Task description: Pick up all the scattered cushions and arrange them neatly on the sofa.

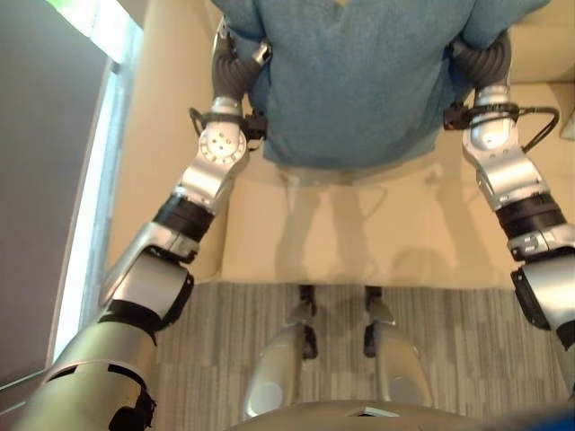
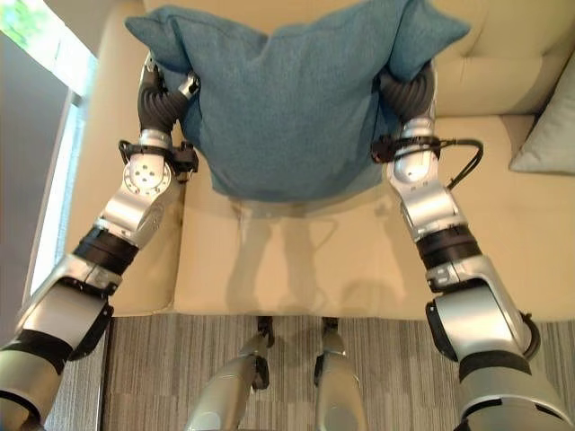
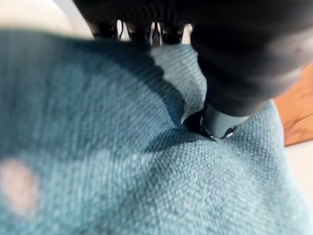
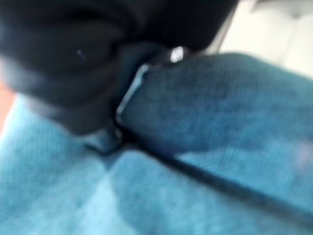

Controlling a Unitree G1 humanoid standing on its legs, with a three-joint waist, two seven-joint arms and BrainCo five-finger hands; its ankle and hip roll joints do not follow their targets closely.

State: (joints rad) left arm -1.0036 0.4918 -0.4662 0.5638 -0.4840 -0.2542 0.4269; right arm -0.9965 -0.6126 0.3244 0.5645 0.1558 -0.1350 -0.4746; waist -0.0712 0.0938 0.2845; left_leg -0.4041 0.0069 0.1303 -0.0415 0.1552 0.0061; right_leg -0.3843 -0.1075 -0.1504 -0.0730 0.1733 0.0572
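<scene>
Teal cushion (image 2: 287,99) held over the beige sofa (image 2: 296,260), upper centre of frame
Left robot hand (image 2: 162,99) and right robot hand (image 2: 409,94) pinch its side edges, thumbs dug into fabric; an uneven release could drop it crooked

Bare seat of cream upholstered sofa (image 2: 296,260) open below; large teal fabric cushion (image 2: 287,99) blocks backrest; pale grey cushion (image 2: 548,135) occupies right seat.

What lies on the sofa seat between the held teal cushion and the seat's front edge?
Nothing: in the right eye view the beige seat below the teal cushion is bare.
</scene>
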